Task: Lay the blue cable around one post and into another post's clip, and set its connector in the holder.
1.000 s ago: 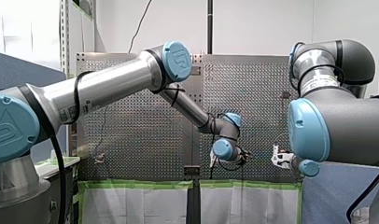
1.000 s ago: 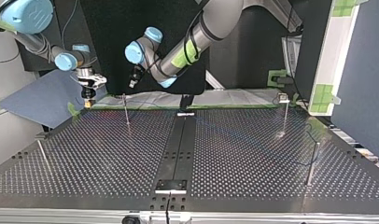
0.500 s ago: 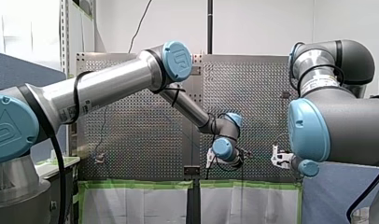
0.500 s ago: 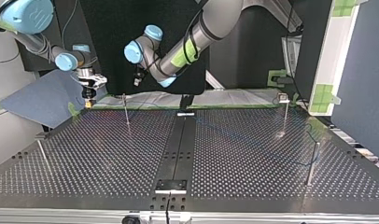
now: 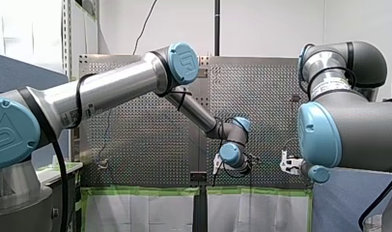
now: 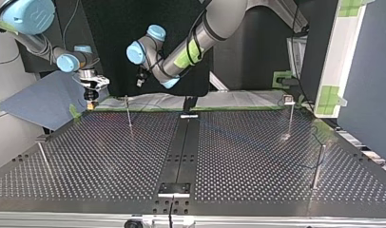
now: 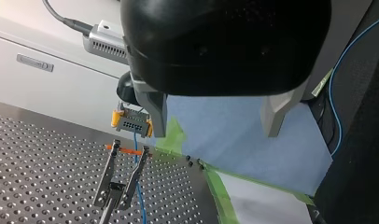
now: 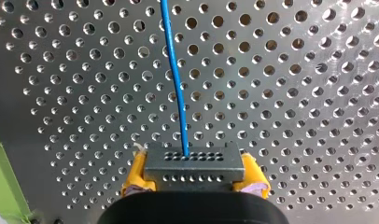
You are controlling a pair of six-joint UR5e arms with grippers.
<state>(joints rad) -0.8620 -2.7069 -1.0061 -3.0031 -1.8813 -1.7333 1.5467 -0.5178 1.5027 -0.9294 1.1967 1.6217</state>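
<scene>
My right gripper (image 8: 193, 179) is shut on a grey multi-hole connector (image 8: 192, 162), which sits between its yellow pads (image 8: 134, 175). The blue cable (image 8: 174, 74) runs from the connector out over the perforated table (image 8: 295, 93). In the top view my right gripper (image 6: 90, 97) hangs over the table's far left corner. In the left wrist view my left gripper (image 7: 215, 123) stands open with nothing between its fingers (image 7: 153, 109). Ahead of it are the held connector (image 7: 130, 122), the cable (image 7: 141, 200) and a forked clip post (image 7: 120, 175) just below the connector.
Thin posts stand on the table in the top view: one far left of centre (image 6: 129, 114), one far right (image 6: 290, 116), one near right (image 6: 319, 164), one near left (image 6: 43, 156). A black strip with fixtures (image 6: 173, 189) runs down the middle. Green tape (image 7: 215, 191) marks the edge.
My left gripper has shifted slightly toward the front view's left and turned a little, then come to rest. My right gripper with the connector has not moved.
</scene>
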